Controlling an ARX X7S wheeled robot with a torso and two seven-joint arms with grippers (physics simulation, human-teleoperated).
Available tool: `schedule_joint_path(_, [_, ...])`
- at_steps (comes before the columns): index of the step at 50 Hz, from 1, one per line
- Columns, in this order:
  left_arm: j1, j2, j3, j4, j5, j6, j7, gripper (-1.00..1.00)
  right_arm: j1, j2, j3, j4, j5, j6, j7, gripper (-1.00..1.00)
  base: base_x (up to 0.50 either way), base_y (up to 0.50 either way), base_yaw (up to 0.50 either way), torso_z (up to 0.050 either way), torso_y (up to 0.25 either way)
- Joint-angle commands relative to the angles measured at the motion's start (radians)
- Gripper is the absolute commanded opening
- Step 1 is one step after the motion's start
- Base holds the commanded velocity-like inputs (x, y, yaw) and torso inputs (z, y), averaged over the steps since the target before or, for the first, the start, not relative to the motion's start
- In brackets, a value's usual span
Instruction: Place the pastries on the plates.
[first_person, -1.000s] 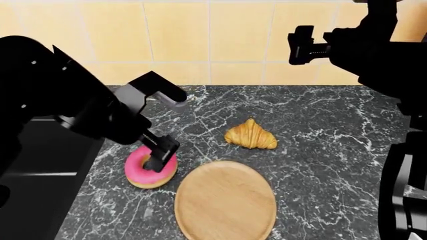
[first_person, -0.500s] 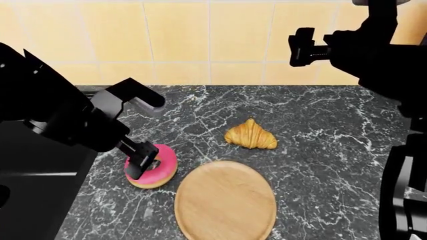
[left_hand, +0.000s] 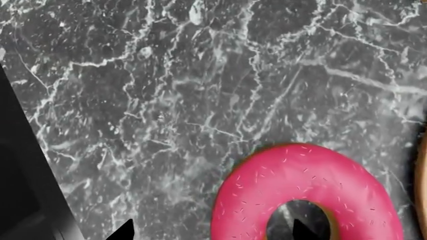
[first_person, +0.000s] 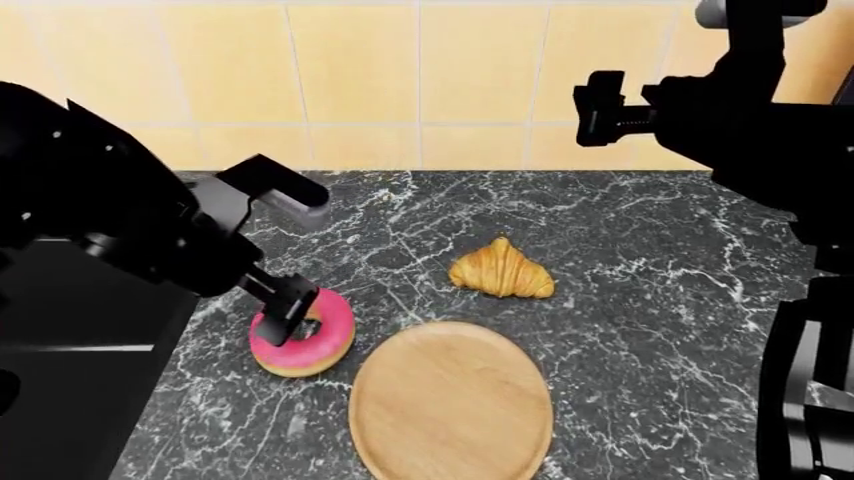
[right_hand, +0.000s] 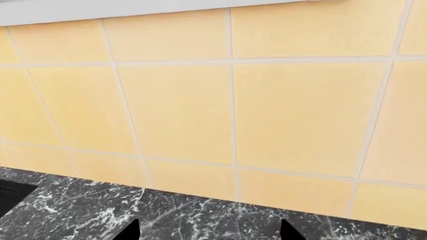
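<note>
We see the pink-frosted ring donut with a tan underside (first_person: 303, 343) lying flat on the dark, white-veined marble counter (first_person: 641, 260), near the counter's left edge and just beside the round light tan wooden plate (first_person: 451, 402), apart from it. The golden-brown ridged croissant (first_person: 501, 271) sits on the counter beyond the plate, well apart from the donut.

Our left gripper (first_person: 286, 312) is down over the donut's left side. In the left wrist view its two dark fingertips (left_hand: 123, 231) stand apart, one over bare counter outside the ring and the other at the donut's hole, so they straddle one side of the ring without clamping it.

Our right gripper (first_person: 597, 100) hangs high before the yellow tiled wall (first_person: 360, 70); its fingertips show apart in the right wrist view, with nothing between them.
</note>
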Motion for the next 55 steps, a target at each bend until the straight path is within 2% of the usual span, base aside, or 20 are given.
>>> schedule_joint_path(1, [0.012,0.032,0.044,-0.046,0.048,0.034,0.050,1.00,-0.004,0.006,0.006,-0.020,0.009,0.021,0.008,1.00,0.00,0.00,0.00,0.000,0.000])
schedule_joint_path(26, [0.077,0.076,0.132,-0.070,0.090,0.044,0.112,1.00,-0.005,0.005,-0.002,-0.006,0.013,0.001,0.009,1.00,0.00,0.00,0.00,0.000,0.000])
schedule_joint_path(27, [0.075,0.082,0.126,-0.085,0.091,0.045,0.093,-1.00,-0.005,0.006,-0.003,-0.005,0.012,0.003,0.010,1.00,0.00,0.00,0.00,0.000,0.000])
schedule_joint_path(43, [0.033,0.019,0.093,-0.007,0.046,0.024,0.025,-1.00,0.002,0.013,0.012,-0.033,0.025,0.011,0.018,1.00,0.00,0.00,0.00,0.000,0.000])
schedule_joint_path(51, [-0.029,-0.003,0.065,0.011,0.026,0.016,0.019,-1.00,0.036,0.015,0.007,-0.023,0.024,0.013,0.019,1.00,0.00,0.00,0.00,0.000,0.000])
schedule_joint_path(53, [-0.056,-0.015,0.070,0.024,0.042,0.025,0.054,-1.00,0.044,0.016,0.005,-0.026,0.023,0.013,0.021,1.00,0.00,0.00,0.00,0.000,0.000])
schedule_joint_path(55, [-0.058,-0.014,0.052,0.039,0.016,0.019,0.031,-1.00,0.044,0.016,0.005,-0.030,0.024,0.016,0.023,1.00,0.00,0.00,0.00,0.000,0.000])
